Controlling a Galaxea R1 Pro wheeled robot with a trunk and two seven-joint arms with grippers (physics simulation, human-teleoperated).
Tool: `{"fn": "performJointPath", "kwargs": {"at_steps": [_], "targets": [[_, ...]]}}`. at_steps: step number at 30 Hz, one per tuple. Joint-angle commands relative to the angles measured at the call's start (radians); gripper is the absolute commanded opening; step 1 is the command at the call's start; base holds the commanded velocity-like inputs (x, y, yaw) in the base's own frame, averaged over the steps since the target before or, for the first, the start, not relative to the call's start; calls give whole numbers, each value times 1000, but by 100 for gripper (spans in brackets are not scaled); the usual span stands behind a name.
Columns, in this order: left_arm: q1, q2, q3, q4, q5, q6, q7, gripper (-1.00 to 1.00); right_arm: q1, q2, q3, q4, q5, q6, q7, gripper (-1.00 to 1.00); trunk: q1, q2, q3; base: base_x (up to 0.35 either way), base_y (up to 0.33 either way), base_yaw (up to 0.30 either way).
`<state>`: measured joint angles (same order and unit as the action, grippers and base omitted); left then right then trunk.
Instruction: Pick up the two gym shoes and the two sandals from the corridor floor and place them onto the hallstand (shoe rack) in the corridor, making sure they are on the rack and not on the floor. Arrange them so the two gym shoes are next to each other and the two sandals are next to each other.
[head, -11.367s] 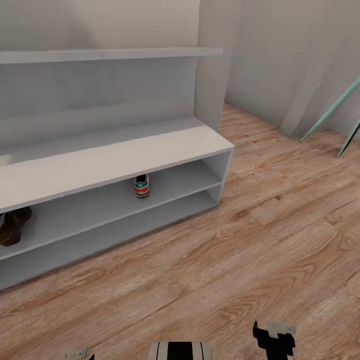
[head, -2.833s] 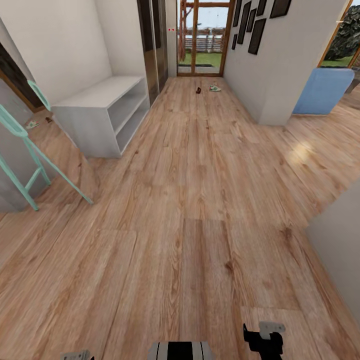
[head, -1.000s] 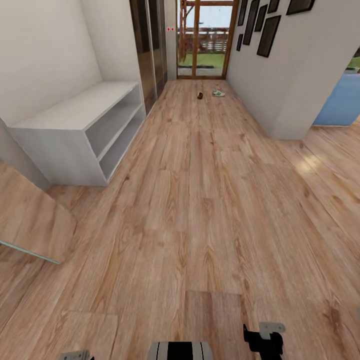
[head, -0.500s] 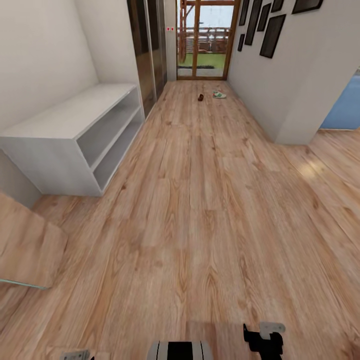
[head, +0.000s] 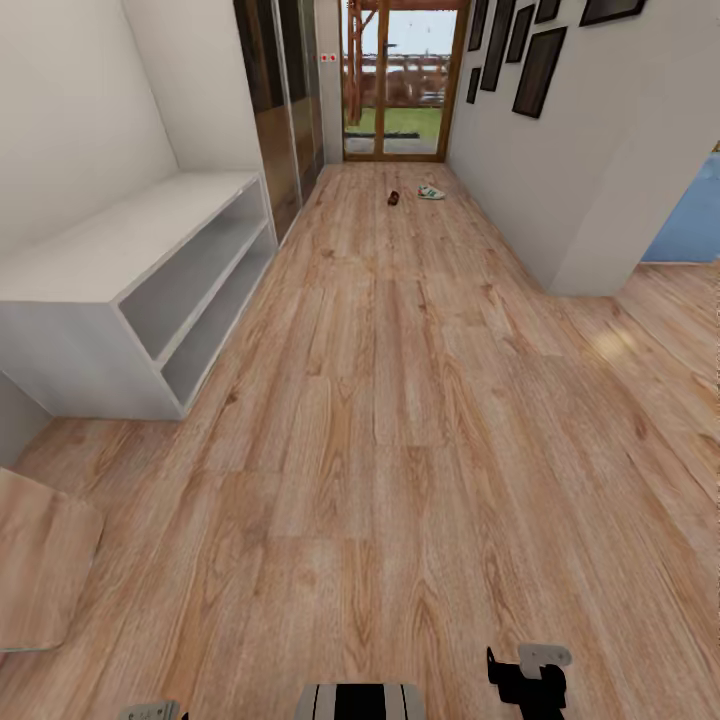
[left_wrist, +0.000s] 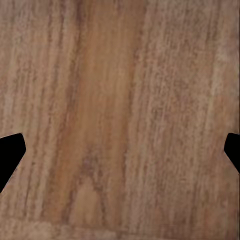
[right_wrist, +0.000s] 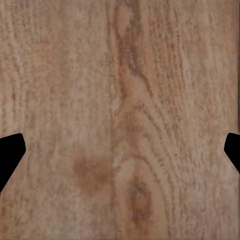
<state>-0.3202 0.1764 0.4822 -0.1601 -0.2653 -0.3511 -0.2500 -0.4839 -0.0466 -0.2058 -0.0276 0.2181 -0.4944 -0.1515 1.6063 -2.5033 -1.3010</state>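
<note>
Far down the corridor floor (head: 400, 420), near the glass door, one gym shoe (head: 430, 192) lies white with green trim. A dark brown sandal (head: 394, 198) lies just left of it. Both are small and distant, well beyond my arms. The hallstand is out of view. My left gripper (head: 150, 711) and right gripper (head: 528, 672) hang low at the picture's bottom edge. In the wrist views the left gripper (left_wrist: 120, 155) and right gripper (right_wrist: 120, 155) are open, with bare wood planks between the fingers.
A pale grey two-tier rack (head: 110, 250) stands against the left wall, its open shelves facing the corridor. A white wall corner (head: 590, 270) juts in at the right, with dark picture frames (head: 535, 70) on it. A mirrored wardrobe (head: 275, 110) follows the rack.
The whole view has shifted: I have rolled forward along the corridor. The grey rack has slid toward the lower left. Both grippers hang as before.
</note>
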Motion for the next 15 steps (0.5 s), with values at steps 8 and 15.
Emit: {"fn": "performJointPath", "kwargs": {"at_steps": [8,15], "targets": [[0,0,9,1,-8,-3,-5,100,-1,1,-6,1,11,-3,-5,100,0,0,-1,338,0,-263],[0,0,9,1,-8,-3,-5,100,-1,0,-6,1,10,-3,-4,100,0,0,-1,338,0,-188]]}}
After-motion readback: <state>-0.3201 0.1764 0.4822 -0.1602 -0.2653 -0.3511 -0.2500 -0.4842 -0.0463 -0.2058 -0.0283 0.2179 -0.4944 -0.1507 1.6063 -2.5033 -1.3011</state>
